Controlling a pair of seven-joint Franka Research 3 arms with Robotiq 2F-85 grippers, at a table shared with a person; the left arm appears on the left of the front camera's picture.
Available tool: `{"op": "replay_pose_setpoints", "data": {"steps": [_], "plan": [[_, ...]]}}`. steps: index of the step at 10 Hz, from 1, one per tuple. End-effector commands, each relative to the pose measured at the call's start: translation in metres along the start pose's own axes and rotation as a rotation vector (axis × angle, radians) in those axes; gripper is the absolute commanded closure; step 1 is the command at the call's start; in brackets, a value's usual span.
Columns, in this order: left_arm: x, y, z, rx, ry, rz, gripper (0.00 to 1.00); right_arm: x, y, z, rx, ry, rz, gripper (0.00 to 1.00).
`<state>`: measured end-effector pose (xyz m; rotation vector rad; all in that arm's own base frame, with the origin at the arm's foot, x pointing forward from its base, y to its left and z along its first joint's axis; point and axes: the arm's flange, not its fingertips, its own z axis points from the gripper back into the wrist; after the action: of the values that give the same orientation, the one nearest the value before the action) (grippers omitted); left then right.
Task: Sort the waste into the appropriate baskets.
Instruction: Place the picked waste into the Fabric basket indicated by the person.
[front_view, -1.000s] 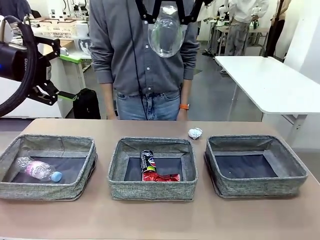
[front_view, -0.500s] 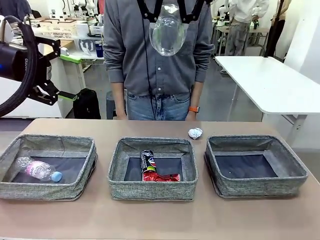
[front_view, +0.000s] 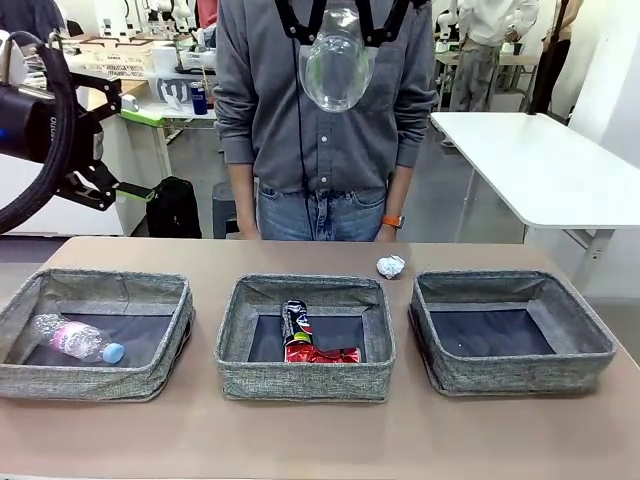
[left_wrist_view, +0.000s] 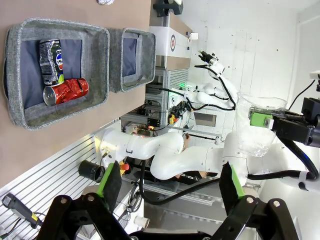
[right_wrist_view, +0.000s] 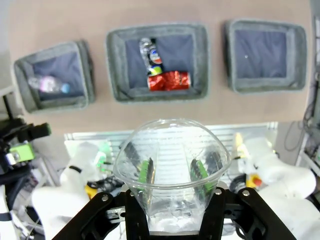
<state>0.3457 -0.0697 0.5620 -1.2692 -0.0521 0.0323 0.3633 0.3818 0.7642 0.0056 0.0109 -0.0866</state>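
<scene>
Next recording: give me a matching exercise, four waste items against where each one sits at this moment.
Items:
1. red can
2. blue-capped bottle
3. foil ball
4. clear plastic container

Places:
A. gripped by the right end effector, high above the baskets
B. in the left basket
C. on the table, outside any basket
D. in the middle basket

Pairs: 1-D, 2-B, 3-C, 4-A

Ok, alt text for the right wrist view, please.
The right tool grips a clear plastic container, seen from high above the table. Below lie three grey baskets in a row: one end basket holds a plastic bottle, the middle basket a red can and a dark printed can.
</scene>
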Motion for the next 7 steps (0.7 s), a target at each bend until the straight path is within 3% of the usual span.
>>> {"op": "replay_pose_setpoints", "data": {"steps": [1, 7], "plan": [[-0.0011, -0.0013, -0.0003, -0.024, 0.001, -0.018, 0.00, -0.0017, -0.0018, 0.0022, -0.004, -0.009, -0.015, 0.59], [-0.0011, -0.0013, -0.0003, -0.024, 0.001, -0.018, 0.00, -0.0017, -0.0018, 0.0022, -0.004, -0.009, -0.015, 0.59]]}}
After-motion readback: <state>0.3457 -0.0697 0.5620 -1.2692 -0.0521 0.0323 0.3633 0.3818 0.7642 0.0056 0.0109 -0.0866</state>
